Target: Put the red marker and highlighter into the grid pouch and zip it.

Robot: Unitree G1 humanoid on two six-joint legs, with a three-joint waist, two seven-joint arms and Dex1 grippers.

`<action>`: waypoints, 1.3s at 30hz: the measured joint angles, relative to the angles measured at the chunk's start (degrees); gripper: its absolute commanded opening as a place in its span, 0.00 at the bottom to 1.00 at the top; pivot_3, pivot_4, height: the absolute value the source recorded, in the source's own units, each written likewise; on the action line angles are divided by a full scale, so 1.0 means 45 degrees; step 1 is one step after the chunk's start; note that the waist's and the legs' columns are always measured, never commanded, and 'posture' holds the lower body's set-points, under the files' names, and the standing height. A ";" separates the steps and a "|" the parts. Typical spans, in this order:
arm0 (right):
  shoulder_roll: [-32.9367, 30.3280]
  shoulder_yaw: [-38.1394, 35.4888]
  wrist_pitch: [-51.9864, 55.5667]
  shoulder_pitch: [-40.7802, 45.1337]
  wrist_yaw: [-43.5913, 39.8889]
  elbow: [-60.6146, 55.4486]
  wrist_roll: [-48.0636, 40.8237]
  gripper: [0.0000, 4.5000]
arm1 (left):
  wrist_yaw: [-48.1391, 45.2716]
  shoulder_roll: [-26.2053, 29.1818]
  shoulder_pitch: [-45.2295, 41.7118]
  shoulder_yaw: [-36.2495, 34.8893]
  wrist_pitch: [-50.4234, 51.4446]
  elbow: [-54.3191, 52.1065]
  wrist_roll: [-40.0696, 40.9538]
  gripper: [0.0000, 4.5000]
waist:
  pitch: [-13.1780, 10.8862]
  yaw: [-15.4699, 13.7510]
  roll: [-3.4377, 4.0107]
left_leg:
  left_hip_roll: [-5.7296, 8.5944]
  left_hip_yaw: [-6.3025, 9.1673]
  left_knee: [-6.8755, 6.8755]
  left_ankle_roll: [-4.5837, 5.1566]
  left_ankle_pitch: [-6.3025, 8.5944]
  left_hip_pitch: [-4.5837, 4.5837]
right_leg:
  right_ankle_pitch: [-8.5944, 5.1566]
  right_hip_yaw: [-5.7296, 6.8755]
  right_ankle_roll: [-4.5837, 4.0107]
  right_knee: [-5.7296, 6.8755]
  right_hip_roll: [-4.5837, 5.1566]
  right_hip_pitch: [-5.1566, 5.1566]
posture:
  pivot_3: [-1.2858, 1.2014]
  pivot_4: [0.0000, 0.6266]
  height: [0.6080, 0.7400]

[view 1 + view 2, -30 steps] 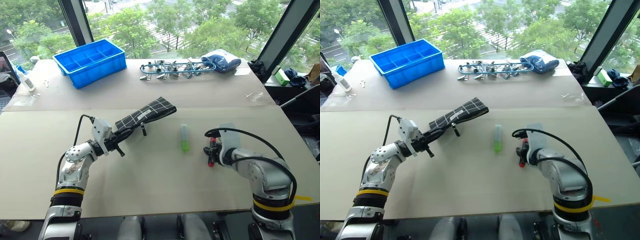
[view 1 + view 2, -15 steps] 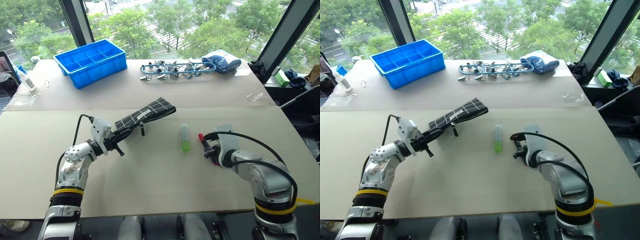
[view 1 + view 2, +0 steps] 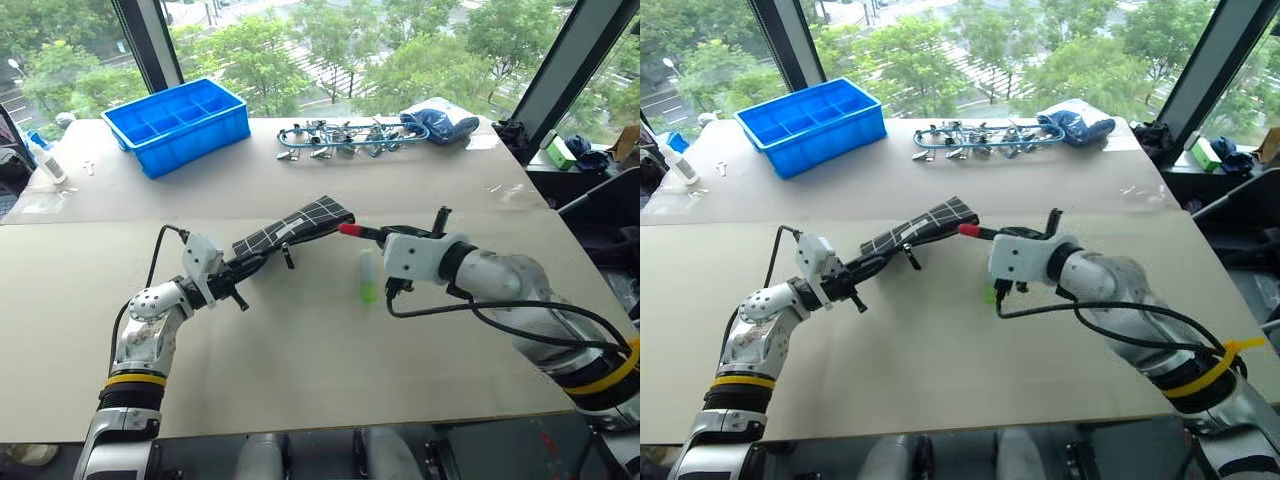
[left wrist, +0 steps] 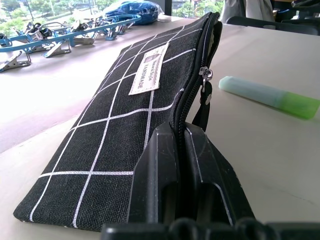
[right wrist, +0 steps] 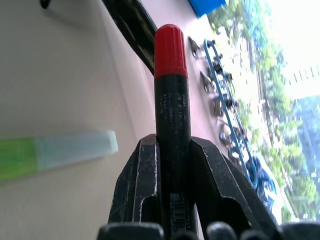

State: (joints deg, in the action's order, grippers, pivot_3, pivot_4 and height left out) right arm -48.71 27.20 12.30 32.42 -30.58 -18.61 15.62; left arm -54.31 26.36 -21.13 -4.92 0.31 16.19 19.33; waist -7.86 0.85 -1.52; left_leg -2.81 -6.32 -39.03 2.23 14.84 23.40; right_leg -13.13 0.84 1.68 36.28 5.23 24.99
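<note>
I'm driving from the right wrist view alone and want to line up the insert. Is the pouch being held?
Observer: Yes, the left gripper is shut on the pouch at its near end.
Operator: Which way does the marker point?
Observer: The marker has its red cap toward the pouch's far end, close to it.
Operator: Where's the highlighter?
Observer: The highlighter lies flat on the table, below the right gripper.

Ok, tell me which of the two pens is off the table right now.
The slim black marker with the red cap, clamped in the right gripper and pointed toward the grid pouch. The stubby lime-green highlighter lies flat on the table.
</note>
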 measured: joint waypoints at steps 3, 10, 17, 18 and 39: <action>0.0342 0.0405 -0.1640 0.0467 -0.0207 0.0886 0.1068 0.11 | -0.0092 0.0003 0.0006 0.0041 0.0316 -0.0188 0.0071 0.00 | 0.0000 -0.0042 0.0000 | -0.0001 -0.0008 -0.0015 -0.0001 -0.0001 0.0015 | 0.0004 0.0006 0.0007 -0.0012 0.0006 -0.0001 | 0.52 0.24 1.00; 0.1270 0.0427 -0.3121 0.0965 -0.0427 0.2521 0.2259 0.11 | -0.0245 0.0054 0.0076 0.0125 0.0804 -0.0748 0.0219 0.00 | 0.0000 -0.0033 0.0000 | -0.0004 -0.0018 -0.0023 -0.0010 -0.0006 0.0018 | 0.0006 0.0003 0.0009 -0.0017 0.0003 -0.0002 | 0.52 0.24 1.00; 0.1761 0.0132 -0.3426 0.1064 -0.0777 0.2937 0.2493 0.11 | -0.0358 0.0119 0.0130 0.0213 0.0841 -0.0829 0.0219 0.00 | 0.0000 -0.0040 0.0000 | -0.0004 -0.0019 -0.0025 -0.0009 -0.0005 0.0019 | 0.0007 0.0004 0.0008 -0.0016 0.0005 -0.0003 | 0.52 0.24 1.00; 0.1768 -0.0018 -0.3426 0.1064 -0.0873 0.2937 0.2495 0.11 | -0.0375 0.0126 0.0130 0.0219 0.0841 -0.0829 0.0219 0.00 | 0.0000 -0.0042 0.0001 | -0.0004 -0.0019 -0.0025 -0.0010 -0.0005 0.0018 | 0.0007 0.0005 0.0008 -0.0015 0.0005 -0.0003 | 0.52 0.24 1.00; 0.3977 0.0443 -0.4285 0.1252 -0.1187 0.4288 0.4492 0.11 | -0.1612 0.0617 -0.0036 0.0937 0.1362 -0.0940 0.0219 0.00 | 0.0000 -0.0028 0.0001 | -0.0004 -0.0030 -0.0026 -0.0059 -0.0035 0.0016 | 0.0007 0.0003 0.0007 -0.0011 -0.0001 -0.0003 | 0.52 0.24 1.00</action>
State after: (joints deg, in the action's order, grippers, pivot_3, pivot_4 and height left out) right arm -30.82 29.19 -6.98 38.06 -35.92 0.69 35.83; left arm -61.56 29.14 -21.29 -0.71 6.43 11.96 20.32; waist -7.86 0.73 -1.52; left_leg -2.83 -6.46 -39.15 1.96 14.68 23.47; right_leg -13.10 0.86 1.71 36.23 5.23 24.98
